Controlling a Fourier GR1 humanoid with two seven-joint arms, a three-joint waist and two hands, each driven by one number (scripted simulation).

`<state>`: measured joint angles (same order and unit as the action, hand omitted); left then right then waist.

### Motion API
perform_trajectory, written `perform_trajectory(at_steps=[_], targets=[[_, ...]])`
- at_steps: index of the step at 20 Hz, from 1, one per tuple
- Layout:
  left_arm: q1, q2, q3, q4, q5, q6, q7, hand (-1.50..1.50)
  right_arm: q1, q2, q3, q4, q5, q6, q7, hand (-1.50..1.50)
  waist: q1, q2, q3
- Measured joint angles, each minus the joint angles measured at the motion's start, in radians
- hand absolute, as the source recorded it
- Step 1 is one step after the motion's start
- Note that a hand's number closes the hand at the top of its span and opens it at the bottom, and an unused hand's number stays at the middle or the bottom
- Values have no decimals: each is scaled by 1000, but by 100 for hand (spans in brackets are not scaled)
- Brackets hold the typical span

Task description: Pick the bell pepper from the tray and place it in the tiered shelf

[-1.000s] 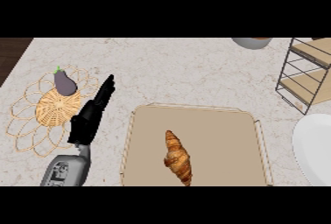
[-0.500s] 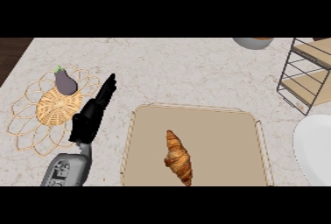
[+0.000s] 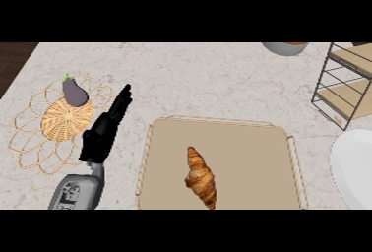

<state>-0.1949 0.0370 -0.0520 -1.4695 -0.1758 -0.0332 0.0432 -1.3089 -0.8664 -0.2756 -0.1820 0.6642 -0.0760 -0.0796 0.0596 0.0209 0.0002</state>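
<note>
Looking down on the marble bench (image 3: 210, 74), we start with the biggest piece, the tan tray (image 3: 240, 135) sitting front and centre. And here's the catch: no bell pepper shows on it, or anywhere in view. What lies on the tray is a croissant (image 3: 201, 177), lengthwise near its near edge. So the task's thing, as named, cannot be found; the pictures show a pastry there instead.

Off at the right edge, a white plate (image 3: 355, 167) pokes in, and above it stands the tiered shelf (image 3: 347, 81), black wire frame with wooden boards, nothing visible on the part that shows. Well apart from the tray, that one.

Over on the left, a woven placemat (image 3: 62, 120) carries a small eggplant (image 3: 73, 92) on its far side. Between mat and tray, the left hand (image 3: 105, 130) comes up from the lower edge, fingers (image 3: 122, 98) straight and stretched forward, holding nothing at all, just beside the tray's left rim. The right hand is out of view.

A grey bowl (image 3: 285, 47) peeks in at the top.

My read: nothing is grasped, nothing is shelved. Pick, carry and place all remain.
</note>
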Motion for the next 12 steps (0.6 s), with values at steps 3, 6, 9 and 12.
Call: perform_trajectory(at_steps=[3, 6, 9, 12], targets=[[2, 12, 7, 3, 3, -9, -8, 0, -28, -14, -25, 10, -22, 26, 26, -150, 1, 1, 0], [-8, 14, 13, 9, 7, -12, -4, 0, -52, -22, -40, 15, -36, 64, 41, -150, -3, 0, 0], [-14, 6, 8, 12, 2, -6, -4, 0, -74, -32, -64, 18, -56, 72, 60, -150, 0, 3, 1], [-13, 7, 10, 15, 3, -5, -7, 0, -105, -61, -105, 18, -92, 71, 92, -150, 3, 4, 1]])
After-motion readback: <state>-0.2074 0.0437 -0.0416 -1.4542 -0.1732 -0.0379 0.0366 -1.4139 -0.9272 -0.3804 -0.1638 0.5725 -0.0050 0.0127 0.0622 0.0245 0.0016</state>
